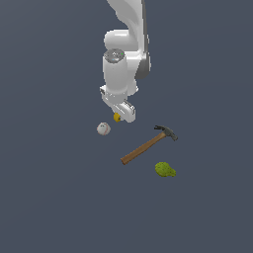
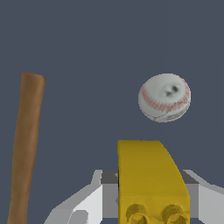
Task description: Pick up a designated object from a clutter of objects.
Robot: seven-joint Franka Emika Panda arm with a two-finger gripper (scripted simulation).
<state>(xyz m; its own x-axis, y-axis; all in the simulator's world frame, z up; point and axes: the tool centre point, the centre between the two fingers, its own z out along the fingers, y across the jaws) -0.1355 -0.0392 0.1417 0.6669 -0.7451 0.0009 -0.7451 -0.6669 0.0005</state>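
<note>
The designated object is a small yellow lump (image 1: 117,117), half hidden under my gripper (image 1: 121,116) in the exterior view. In the wrist view it fills the space between my fingers as a yellow blocky piece (image 2: 148,175) with two round marks at its near end. My gripper (image 2: 151,176) stands with a jaw pressed against each side of the lump, shut on it. The white ball (image 1: 103,129) with red stitching lies just to the exterior view's left of the gripper, and it also shows in the wrist view (image 2: 164,97), apart from the lump.
A hammer with a wooden handle (image 1: 143,148) and a dark head (image 1: 167,132) lies on the exterior view's right; its handle also shows in the wrist view (image 2: 25,144). A green lumpy object (image 1: 165,169) lies below the hammer's head in the exterior view. The floor is plain dark grey.
</note>
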